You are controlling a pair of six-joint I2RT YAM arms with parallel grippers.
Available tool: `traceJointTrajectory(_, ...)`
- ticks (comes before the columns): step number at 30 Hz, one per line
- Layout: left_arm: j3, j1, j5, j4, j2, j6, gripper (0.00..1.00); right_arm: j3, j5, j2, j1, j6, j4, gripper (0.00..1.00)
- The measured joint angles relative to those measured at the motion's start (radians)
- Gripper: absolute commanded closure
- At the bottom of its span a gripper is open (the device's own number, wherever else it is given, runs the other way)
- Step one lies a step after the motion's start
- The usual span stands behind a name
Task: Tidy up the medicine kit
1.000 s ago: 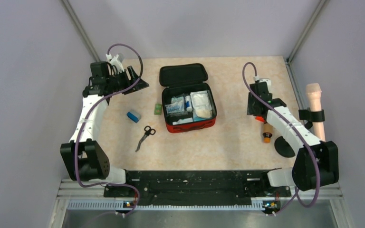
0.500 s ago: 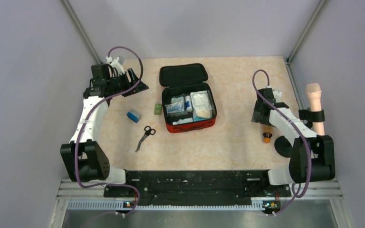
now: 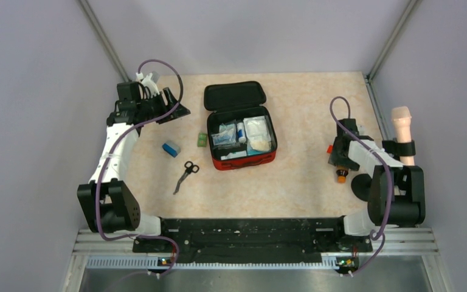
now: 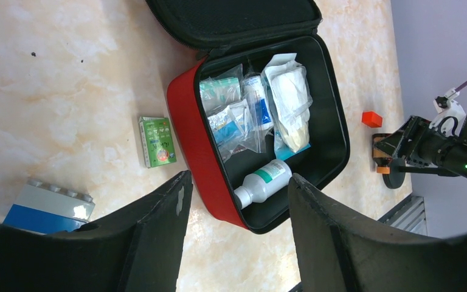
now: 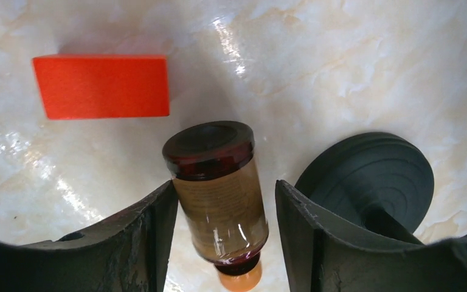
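Straddling a brown bottle (image 5: 219,201) with the right pincer (image 5: 225,191), fingers (image 5: 140,243) close on both flanks; cannot tell whether clamped or merely apart around it. Just beyond on the surface (image 5: 352,67), an orange block (image 5: 101,85); beside the bottle, a black round base (image 5: 371,176). Holding the left pincer (image 4: 238,182) apart and empty over the far-left corner. Mid-surface, well apart from both: the medicine kit (image 3: 243,161), lid open, packets inside; just left, a green packet (image 4: 157,141).

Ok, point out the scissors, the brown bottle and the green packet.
scissors (image 3: 185,174), top view, the pivot
brown bottle (image 5: 220,196), right wrist view, its label
green packet (image 4: 157,141), left wrist view, its printed face
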Motion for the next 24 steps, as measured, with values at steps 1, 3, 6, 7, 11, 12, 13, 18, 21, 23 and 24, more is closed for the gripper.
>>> traceJointTrajectory(1, 0.000, 0.000, 0.000, 0.000, 0.000, 0.000, 0.36, -0.003, -0.009, 0.005, -0.016, -0.007, 0.008, 0.44)
traceJointTrajectory(3, 0.000, 0.000, 0.000, 0.000, 0.000, 0.000, 0.36, -0.008, -0.025, 0.014, -0.034, -0.024, 0.022, 0.50)
traceJointTrajectory(6, -0.001, 0.000, 0.000, 0.001, 0.000, 0.000, 0.36, -0.008, -0.053, 0.027, -0.044, -0.055, 0.041, 0.65)
traceJointTrajectory(7, -0.001, 0.000, 0.000, 0.001, 0.000, 0.000, 0.36, -0.008, -0.063, 0.027, -0.044, -0.064, 0.046, 0.68)
traceJointTrajectory(11, -0.002, 0.000, 0.000, 0.001, 0.000, 0.000, 0.37, 0.000, -0.117, 0.025, -0.043, -0.074, 0.041, 0.74)
traceJointTrajectory(12, -0.002, 0.000, 0.000, 0.001, 0.000, 0.000, 0.37, 0.005, -0.134, 0.024, -0.043, -0.074, 0.031, 0.74)
traceJointTrajectory(13, -0.002, 0.000, 0.000, 0.001, 0.000, 0.000, 0.37, 0.013, -0.151, 0.023, -0.035, -0.073, 0.011, 0.76)
traceJointTrajectory(18, -0.010, -0.001, -0.004, 0.002, 0.000, 0.000, 0.37, 0.097, -0.229, -0.009, 0.062, -0.075, -0.089, 0.80)
traceJointTrajectory(21, -0.015, -0.001, -0.005, 0.001, 0.001, 0.000, 0.37, 0.192, -0.296, -0.020, 0.172, -0.084, -0.091, 0.81)
traceJointTrajectory(23, -0.015, -0.001, -0.005, 0.002, 0.001, 0.000, 0.37, 0.247, -0.365, -0.021, 0.238, -0.111, -0.056, 0.82)
traceJointTrajectory(24, -0.015, -0.001, -0.006, 0.002, 0.001, 0.000, 0.37, 0.267, -0.410, -0.021, 0.266, -0.134, -0.027, 0.82)
